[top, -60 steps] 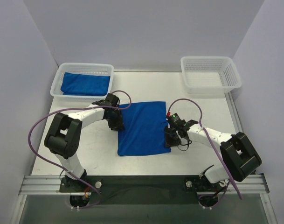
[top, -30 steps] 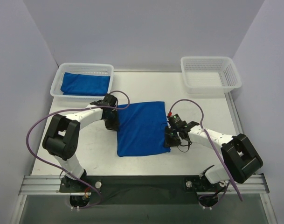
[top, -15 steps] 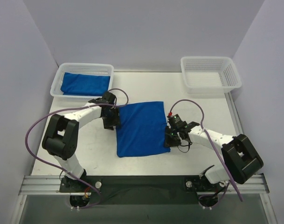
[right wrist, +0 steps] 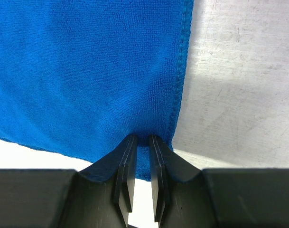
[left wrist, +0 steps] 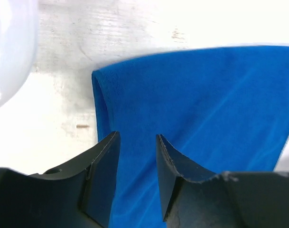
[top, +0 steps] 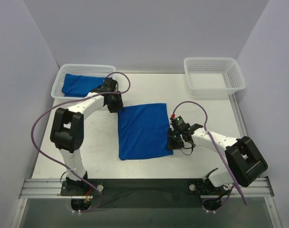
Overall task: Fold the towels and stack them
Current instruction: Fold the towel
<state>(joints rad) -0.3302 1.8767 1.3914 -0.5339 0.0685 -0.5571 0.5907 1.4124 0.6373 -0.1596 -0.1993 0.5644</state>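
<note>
though overhead hides the jaws, wrist views show right claw [right wrist: 140, 140] pinching the towel [right wrist: 87, 66], left claw [left wrist: 137, 138] parted, empty.

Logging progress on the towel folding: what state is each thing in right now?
middle towel: flat on the table, right edge pinched.
basket towel: folded, in the left basket.
right basket: empty.
left gripper: open, over the middle towel's corner, holding nothing.
right gripper: shut on the middle towel.
</note>
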